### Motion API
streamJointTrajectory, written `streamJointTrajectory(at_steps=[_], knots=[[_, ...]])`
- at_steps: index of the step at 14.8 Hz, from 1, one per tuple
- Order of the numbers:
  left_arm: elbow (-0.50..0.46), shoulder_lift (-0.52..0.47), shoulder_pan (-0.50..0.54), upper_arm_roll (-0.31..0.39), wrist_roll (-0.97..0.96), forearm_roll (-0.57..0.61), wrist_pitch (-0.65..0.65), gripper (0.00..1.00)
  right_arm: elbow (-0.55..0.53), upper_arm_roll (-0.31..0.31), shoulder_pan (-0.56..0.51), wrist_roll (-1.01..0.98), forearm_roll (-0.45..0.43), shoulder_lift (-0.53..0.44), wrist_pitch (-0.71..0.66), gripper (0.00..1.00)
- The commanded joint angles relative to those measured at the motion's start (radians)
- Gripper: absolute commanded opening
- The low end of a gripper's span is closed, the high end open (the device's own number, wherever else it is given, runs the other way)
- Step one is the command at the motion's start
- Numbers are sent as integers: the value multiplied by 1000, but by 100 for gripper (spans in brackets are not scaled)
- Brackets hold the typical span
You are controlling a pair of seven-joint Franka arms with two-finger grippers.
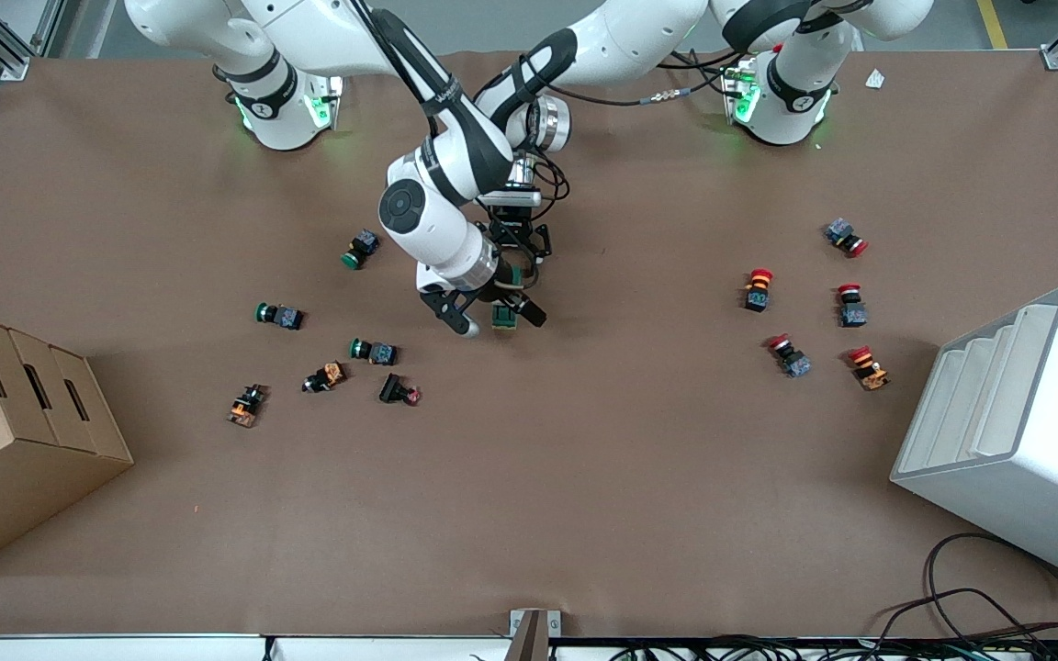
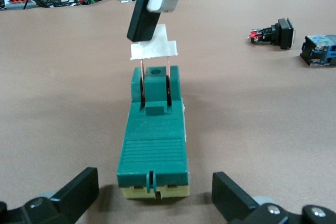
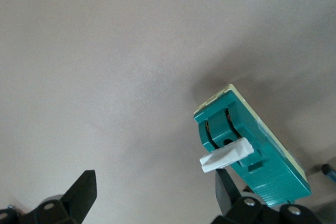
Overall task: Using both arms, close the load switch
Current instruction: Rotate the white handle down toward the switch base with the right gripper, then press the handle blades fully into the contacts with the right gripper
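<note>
Toward the right arm's end of the table, green-capped push buttons (image 1: 276, 315) are lying scattered, well apart from both grippers. The left gripper (image 1: 500, 319) is hanging low over the middle of the table with its jaws spread wide, gripping nothing, and the load switch (image 1: 503, 318) is lying on the table between its fingertips. The right gripper is standing higher, over the switch's end farther from the robots' bases, also open and empty. The front view is hiding the handle under the arms. The left wrist view is showing it: the cream-white handle (image 2: 154, 49) is standing raised above the green body on two thin copper blades, and one black finger (image 2: 143, 19) of the right gripper is meeting its top edge. The right wrist view is showing that handle (image 3: 226, 156) sticking out just beside one finger (image 3: 231, 190). Red-capped buttons (image 1: 759, 286) are lying well apart, toward the left arm's end.
</note>
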Motion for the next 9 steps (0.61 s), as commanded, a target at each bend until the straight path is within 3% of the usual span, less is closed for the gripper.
streamJointTrajectory(at_steps=[1, 9], knots=[[13, 64, 14, 11, 5, 3, 16, 98, 43, 5, -8, -13, 13, 43, 7, 100], [5, 67, 11, 11, 3, 3, 16, 98, 63, 2, -50, -73, 1, 65, 6, 100]])
